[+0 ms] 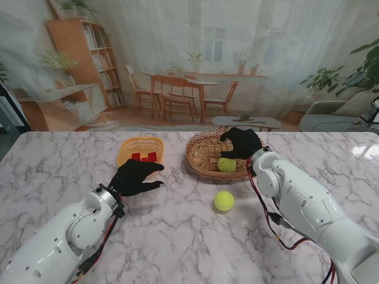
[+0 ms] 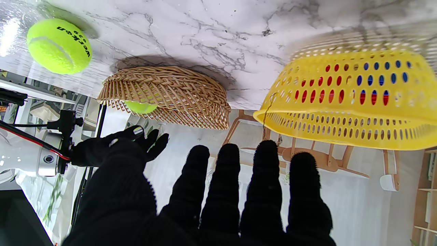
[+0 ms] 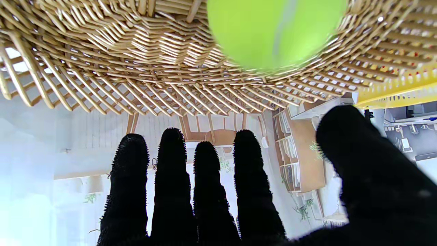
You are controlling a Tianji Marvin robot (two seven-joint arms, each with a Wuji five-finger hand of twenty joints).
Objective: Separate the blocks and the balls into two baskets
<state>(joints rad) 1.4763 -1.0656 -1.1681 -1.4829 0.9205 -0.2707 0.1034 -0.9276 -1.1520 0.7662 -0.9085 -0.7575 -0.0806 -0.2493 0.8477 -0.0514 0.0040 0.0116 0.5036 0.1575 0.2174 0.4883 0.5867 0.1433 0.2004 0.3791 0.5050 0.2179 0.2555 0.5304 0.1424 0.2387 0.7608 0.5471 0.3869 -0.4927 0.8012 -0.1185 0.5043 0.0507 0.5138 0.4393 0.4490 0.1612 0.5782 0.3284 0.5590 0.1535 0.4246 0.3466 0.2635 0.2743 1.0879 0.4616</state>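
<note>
- The right hand [image 1: 241,142] hovers over the wicker basket [image 1: 204,155], black-gloved fingers [image 3: 172,177] spread and released, grasping nothing.
- One tennis ball [image 1: 227,165] lies inside that basket, near its nearer rim, beside the right thumb's tip.
- The left hand [image 1: 135,177] is splayed and empty just nearer to me than the yellow plastic basket [image 1: 140,146], which holds red blocks [image 1: 144,157]; the left wrist view shows blue ones through its holes too.
- A second tennis ball [image 1: 224,200] sits on the desk [image 1: 177,236], nearer to me than the wicker basket, between the two arms.
- Open marble lies all around it.
- A printed dining-room backdrop stands behind the desk's far edge.
</note>
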